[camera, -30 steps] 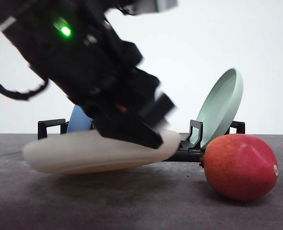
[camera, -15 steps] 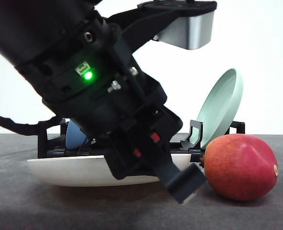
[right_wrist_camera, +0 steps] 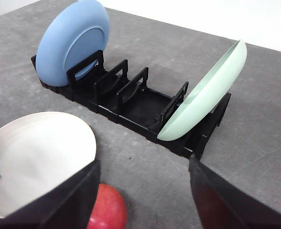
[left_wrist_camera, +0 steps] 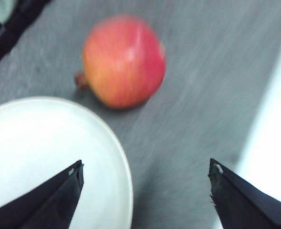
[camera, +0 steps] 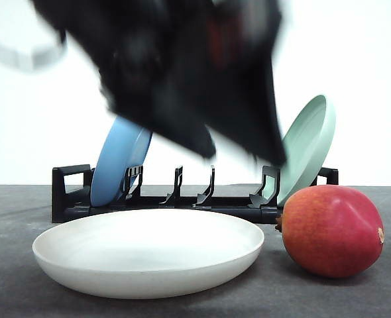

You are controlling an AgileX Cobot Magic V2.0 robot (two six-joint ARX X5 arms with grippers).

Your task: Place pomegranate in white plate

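Note:
The white plate (camera: 149, 255) lies flat on the dark table, left of centre. Just to its right rests the pomegranate (camera: 331, 228), red with an orange blush, close to the plate's rim. My left arm (camera: 182, 73) is a dark blur above the plate. In the left wrist view my left gripper (left_wrist_camera: 145, 191) is open and holds nothing, hovering over the white plate's (left_wrist_camera: 45, 152) edge with the pomegranate (left_wrist_camera: 124, 59) beyond it. My right gripper (right_wrist_camera: 140, 200) is open above the table, with the pomegranate (right_wrist_camera: 107, 210) low between its fingers and the white plate (right_wrist_camera: 35, 152) beside it.
A black dish rack (camera: 182, 202) stands behind the plate. A blue plate (camera: 119, 162) leans in its left end and a pale green plate (camera: 308, 146) in its right end. The rack (right_wrist_camera: 135, 100) has several vacant slots between them.
The white plate, held tilted by my left gripper a second ago, now lies flat on the table. The left gripper has let go and risen fast. The pomegranate has not moved.

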